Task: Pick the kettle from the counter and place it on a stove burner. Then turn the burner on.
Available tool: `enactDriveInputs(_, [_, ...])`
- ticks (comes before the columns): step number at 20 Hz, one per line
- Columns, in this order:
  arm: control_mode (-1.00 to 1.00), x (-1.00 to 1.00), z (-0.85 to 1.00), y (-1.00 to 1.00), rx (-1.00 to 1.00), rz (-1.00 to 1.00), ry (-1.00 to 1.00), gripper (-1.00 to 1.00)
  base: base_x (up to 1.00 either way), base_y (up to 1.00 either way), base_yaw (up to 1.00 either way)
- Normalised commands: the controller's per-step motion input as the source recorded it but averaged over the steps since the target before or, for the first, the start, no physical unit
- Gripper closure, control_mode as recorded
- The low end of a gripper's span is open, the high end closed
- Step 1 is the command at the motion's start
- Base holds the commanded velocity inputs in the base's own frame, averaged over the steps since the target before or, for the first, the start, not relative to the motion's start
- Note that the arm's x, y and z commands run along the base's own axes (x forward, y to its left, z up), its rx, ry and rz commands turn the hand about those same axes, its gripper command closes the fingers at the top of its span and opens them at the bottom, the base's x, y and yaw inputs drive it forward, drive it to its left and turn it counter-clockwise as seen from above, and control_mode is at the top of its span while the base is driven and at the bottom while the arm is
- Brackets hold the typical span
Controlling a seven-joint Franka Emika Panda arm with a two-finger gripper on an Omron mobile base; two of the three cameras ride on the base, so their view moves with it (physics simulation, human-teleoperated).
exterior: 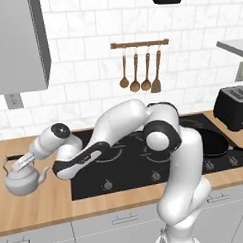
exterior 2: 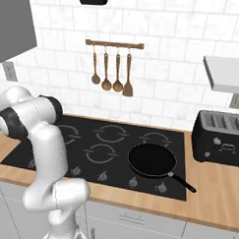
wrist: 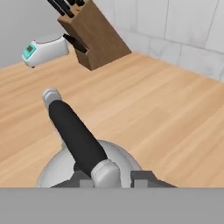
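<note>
Silver-grey, the kettle (exterior: 23, 181) sits on the counter (exterior: 47, 207) left of the cooktop (exterior: 140, 165), its handle apparently pinched by the gripper (exterior: 16, 162), though contact is unclear.

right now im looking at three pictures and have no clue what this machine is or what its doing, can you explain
It is a rendered kitchen with a white robot arm. Two pictures come from cameras behind the arm, left and right; the third looks along its hand. In the left one the gripper sits at the black handle of a silver kettle, over the wooden counter beside the black cooktop. The hand camera shows that handle running between the finger tips; whether they are clamped on it cannot be told. A frying pan sits on the cooktop, a toaster to its right, a knife block beyond the kettle.
</note>
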Motion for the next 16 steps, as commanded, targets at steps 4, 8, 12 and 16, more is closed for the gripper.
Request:
enactDriveInputs(4, [-1.0, -0.18, 0.44, -0.42, 0.02, -0.03, -0.12, 1.0, 0.0, 0.0, 0.0])
enactDriveInputs(8, [-1.0, -0.11, 0.46, -0.51, 0.01, -0.03, -0.07, 1.0, 0.0, 0.0, 0.0])
enactDriveInputs(12, [-1.0, -0.09, 0.51, -0.66, 0.0, -0.04, 0.0, 1.0, 0.0, 0.0, 0.0])
enactDriveInputs(16, [-1.0, 0.0, 0.76, -0.48, -0.03, -0.06, 0.0, 1.0, 0.0, 0.0, 0.0])
